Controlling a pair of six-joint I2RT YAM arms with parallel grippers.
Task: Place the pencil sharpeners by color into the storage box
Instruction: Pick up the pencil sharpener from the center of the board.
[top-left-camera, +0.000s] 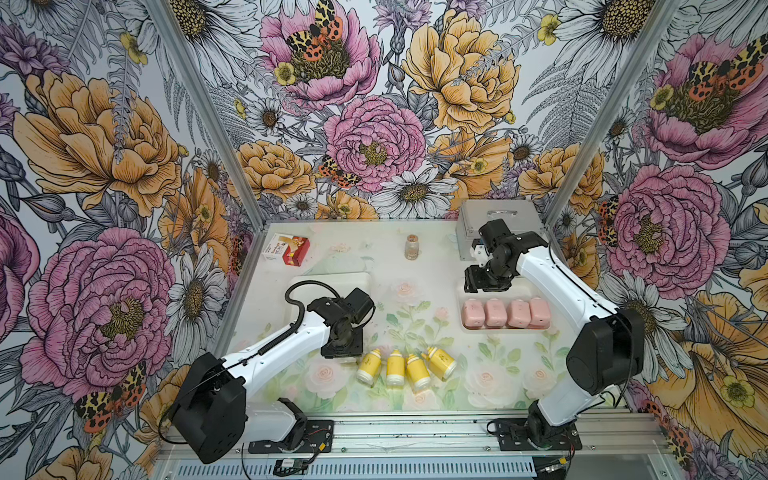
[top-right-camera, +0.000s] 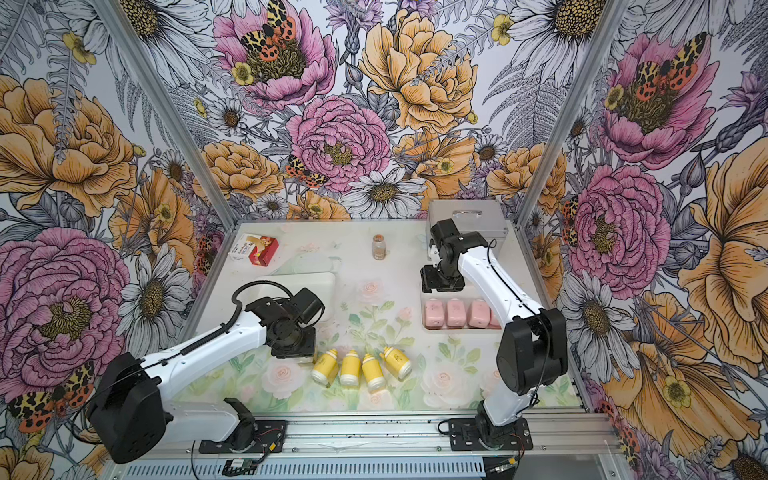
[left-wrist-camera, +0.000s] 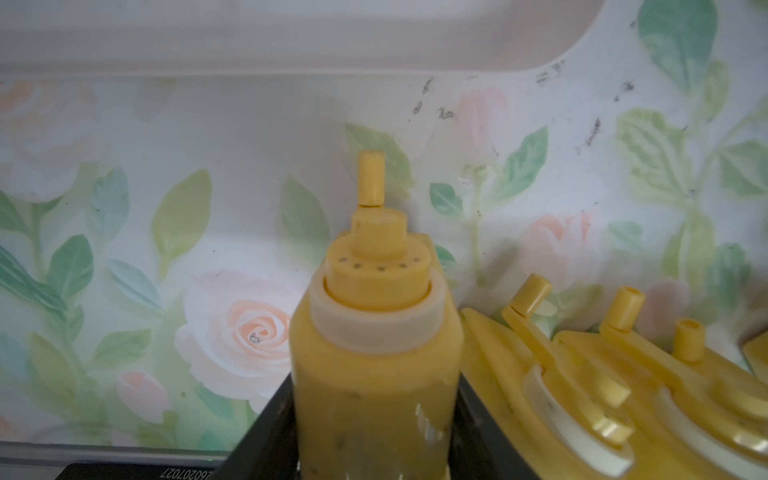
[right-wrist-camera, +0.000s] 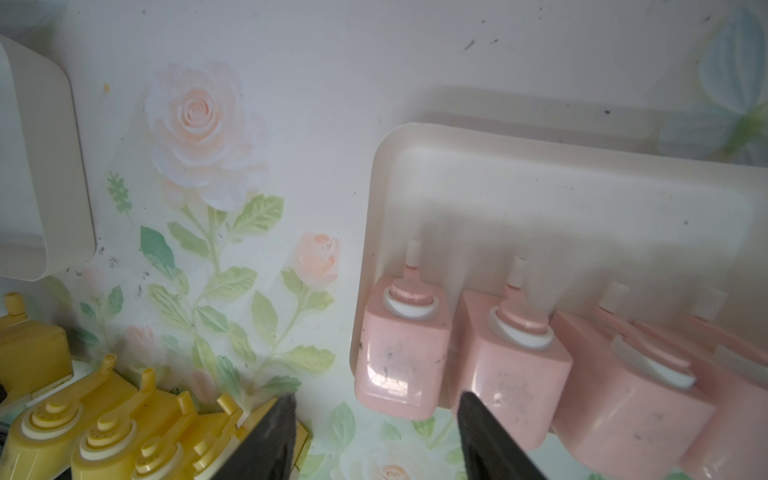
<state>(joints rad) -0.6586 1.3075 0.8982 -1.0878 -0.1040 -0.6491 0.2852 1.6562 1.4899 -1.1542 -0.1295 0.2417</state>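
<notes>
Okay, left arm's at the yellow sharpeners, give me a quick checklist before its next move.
1. left gripper shut on a yellow sharpener: ok.
2. Its gap to the four yellow sharpeners beside it: small.
3. left tray, visible part bare: ok.
4. Four pink sharpeners in the right tray: ok.
5. right gripper open, empty, at the right tray: ok.

Four pink sharpeners at three o'clock, five yellow sharpeners at six; two trays, one jar, one carton, one metal case.
</notes>
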